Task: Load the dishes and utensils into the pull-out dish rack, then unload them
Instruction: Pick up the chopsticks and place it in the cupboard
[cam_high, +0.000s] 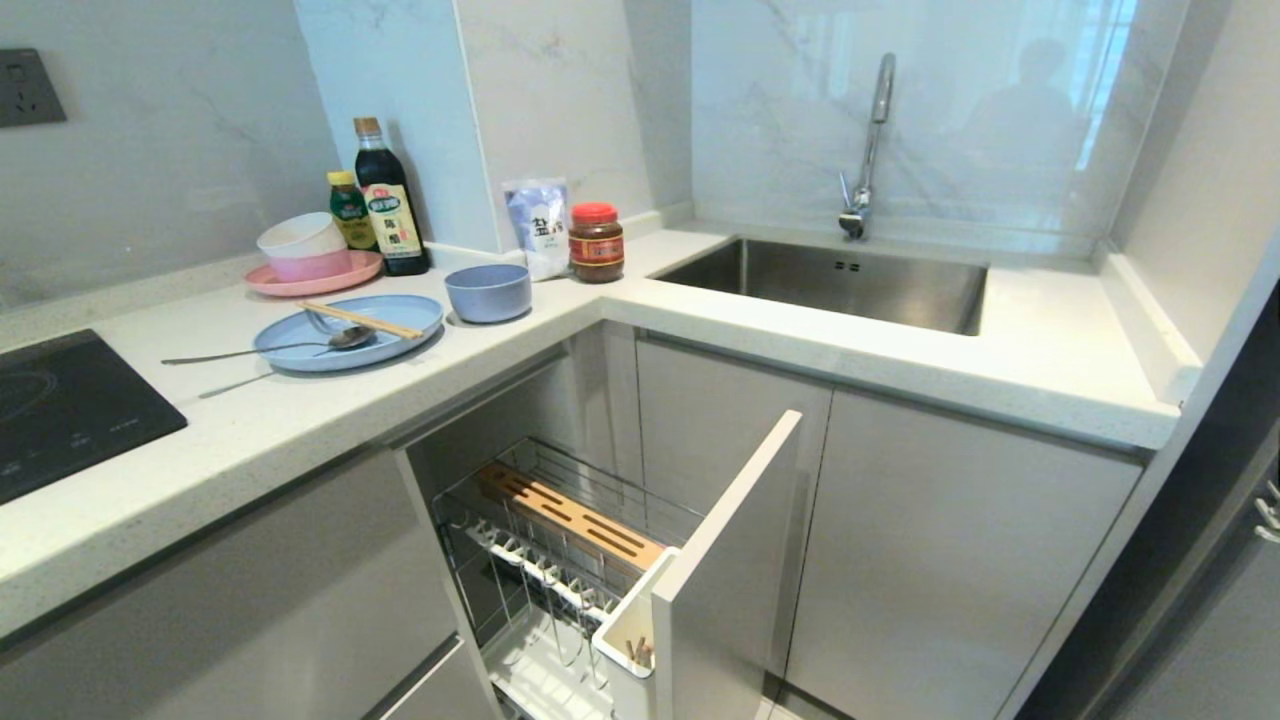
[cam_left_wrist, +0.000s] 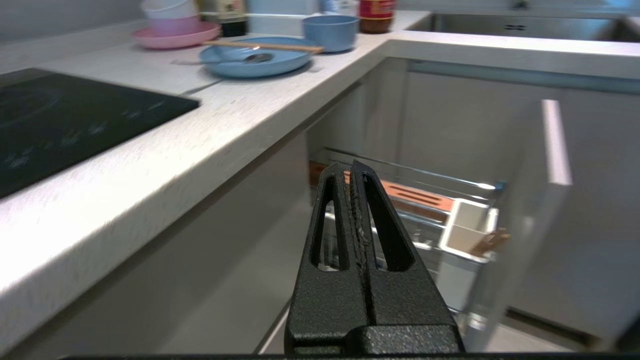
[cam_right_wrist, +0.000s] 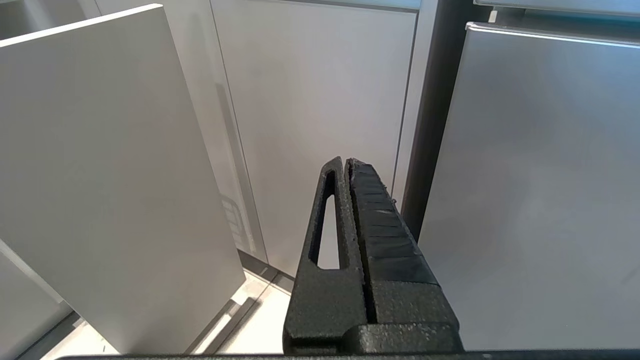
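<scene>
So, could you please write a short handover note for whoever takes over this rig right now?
Left gripper: jaws shut, empty, above counter height, pointing at the pull-out dish rack.
Right gripper: jaws shut, empty, low before the cabinet fronts.
Rack: pulled out; no dishes in it; something brown sits in its white utensil cup.
On the counter: blue plate carrying chopsticks, spoon and fork; blue bowl beside it.
Done: rack open.
Left: load everything, then unload.
</scene>
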